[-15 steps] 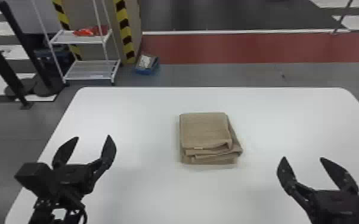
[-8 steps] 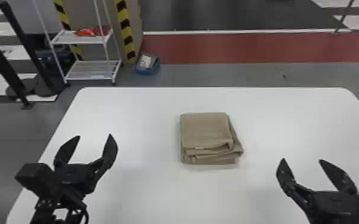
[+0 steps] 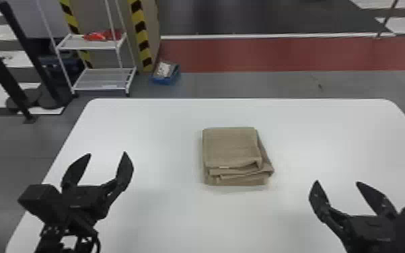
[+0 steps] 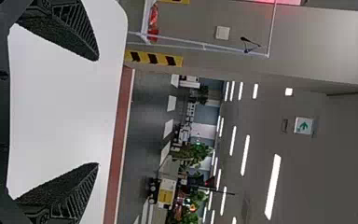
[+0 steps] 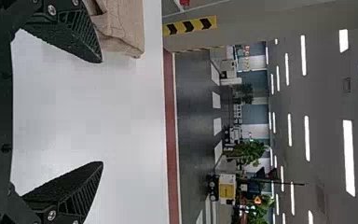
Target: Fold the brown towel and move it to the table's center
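- The brown towel (image 3: 232,148) is taken as the landmark. It is found folded into a compact, layered stack, laid flat on the white table (image 3: 185,222).
- Side to side, the towel is placed around the table's middle; from front to back, its centring cannot be confirmed.
- On the towel's near side, stacked fold edges are exposed, with a small pale mark noted at the upper layer's near edge. On its right side, the lower layers are left jutting past the top one, most widely at the near corner.
- The left gripper (image 3: 107,154) is positioned to the left of the towel, well apart from it. Its two fingers are spread wide, with nothing held between them.
- The right gripper (image 3: 337,182) is positioned to the right of the towel and nearer the robot, also apart from it. Its fingers are likewise parted widely, and nothing is gripped.
- In the right wrist view, part of the towel is seen beyond one finger, by which it is partly covered.
- Beyond the towel and to its left, a white wire rack (image 3: 102,79) is set on the floor, with red items (image 3: 102,35) laid on its upper shelf.
- Between that rack and the red floor strip (image 3: 262,55), both beyond the towel, a blue box (image 3: 164,80) is placed on the floor.
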Controlling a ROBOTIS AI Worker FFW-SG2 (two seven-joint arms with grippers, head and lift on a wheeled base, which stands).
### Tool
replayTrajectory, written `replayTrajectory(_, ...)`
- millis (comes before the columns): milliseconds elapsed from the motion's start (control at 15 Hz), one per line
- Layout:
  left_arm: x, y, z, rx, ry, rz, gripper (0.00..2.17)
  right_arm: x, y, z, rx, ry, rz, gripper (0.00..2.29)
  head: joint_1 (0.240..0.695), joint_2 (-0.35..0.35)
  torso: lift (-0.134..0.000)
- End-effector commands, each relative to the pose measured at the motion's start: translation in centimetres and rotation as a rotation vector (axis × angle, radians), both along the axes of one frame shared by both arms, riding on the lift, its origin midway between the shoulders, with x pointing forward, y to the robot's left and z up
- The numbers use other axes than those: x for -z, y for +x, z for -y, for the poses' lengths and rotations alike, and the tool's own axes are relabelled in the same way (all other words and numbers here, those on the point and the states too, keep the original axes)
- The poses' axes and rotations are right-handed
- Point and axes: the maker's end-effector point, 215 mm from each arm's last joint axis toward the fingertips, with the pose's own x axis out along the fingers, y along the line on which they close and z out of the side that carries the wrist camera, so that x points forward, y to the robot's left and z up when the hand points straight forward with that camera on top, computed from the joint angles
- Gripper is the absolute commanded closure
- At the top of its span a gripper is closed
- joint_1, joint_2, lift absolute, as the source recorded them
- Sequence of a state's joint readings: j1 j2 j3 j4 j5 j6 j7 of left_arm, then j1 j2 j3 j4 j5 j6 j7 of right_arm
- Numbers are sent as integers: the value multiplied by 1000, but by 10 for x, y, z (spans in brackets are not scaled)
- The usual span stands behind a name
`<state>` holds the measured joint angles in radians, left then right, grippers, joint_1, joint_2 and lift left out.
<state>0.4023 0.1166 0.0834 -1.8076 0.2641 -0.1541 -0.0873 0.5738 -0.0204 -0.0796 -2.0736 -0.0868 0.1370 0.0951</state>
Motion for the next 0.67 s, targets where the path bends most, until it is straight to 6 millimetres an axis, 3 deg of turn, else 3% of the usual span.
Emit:
replayTrajectory(0,2,0,0,-2,-2,-3,70,4,0,0,1,2,-9,113,695,48,-97)
replayTrajectory(600,-7,-3,6,4,-9,22,70,0,-4,0,3,6,-3,113,695,42,-97)
